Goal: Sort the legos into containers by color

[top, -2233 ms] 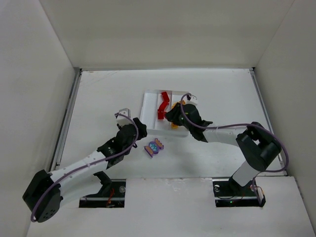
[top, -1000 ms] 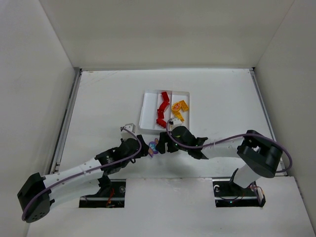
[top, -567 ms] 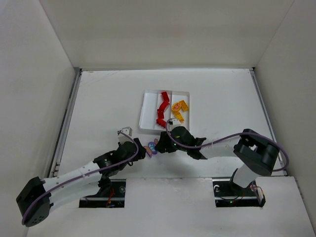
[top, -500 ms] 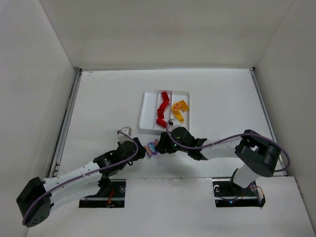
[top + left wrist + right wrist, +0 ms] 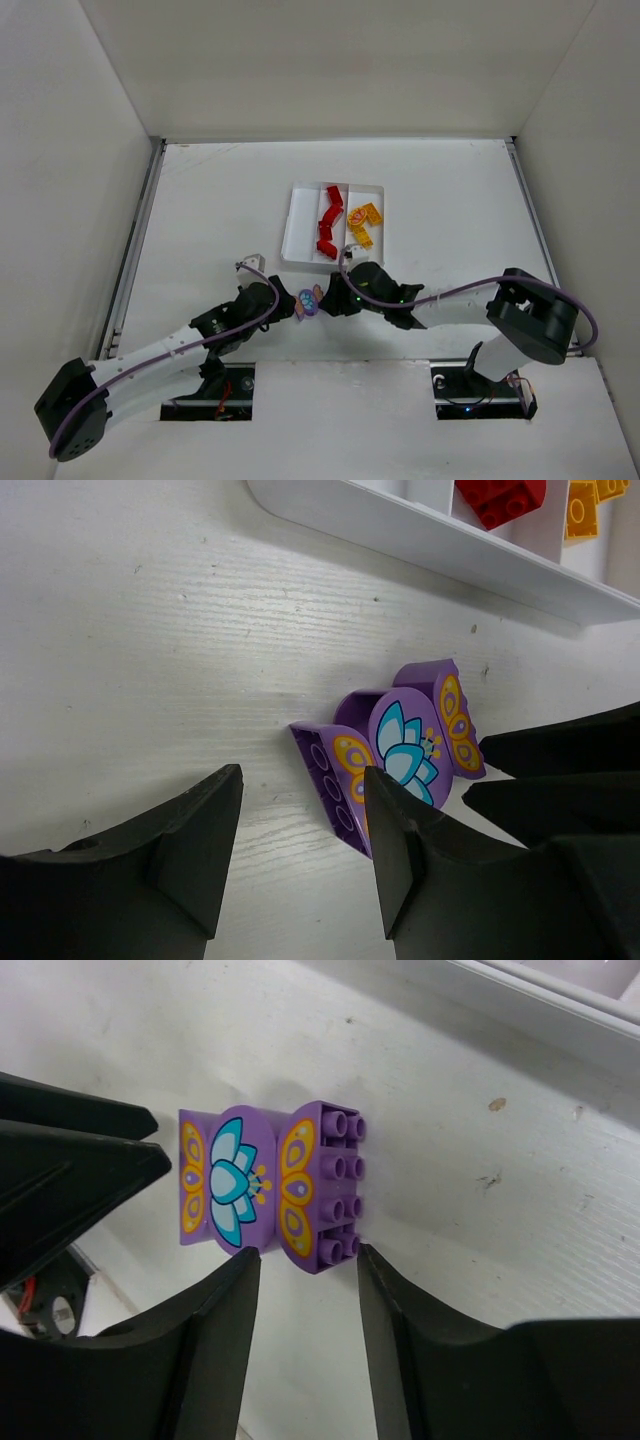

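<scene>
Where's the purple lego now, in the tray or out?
Out. The purple lego lies on the table, outside the tray by its near wall, between the left gripper and right gripper.

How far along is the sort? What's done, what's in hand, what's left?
Done: red legos lie in the middle compartment of the tray, yellow-orange legos in its right one. In hand: nothing gripped; the left tool and right tool are both open at the purple legos on the table. Left: the purple ones; the left compartment is bare.
</scene>
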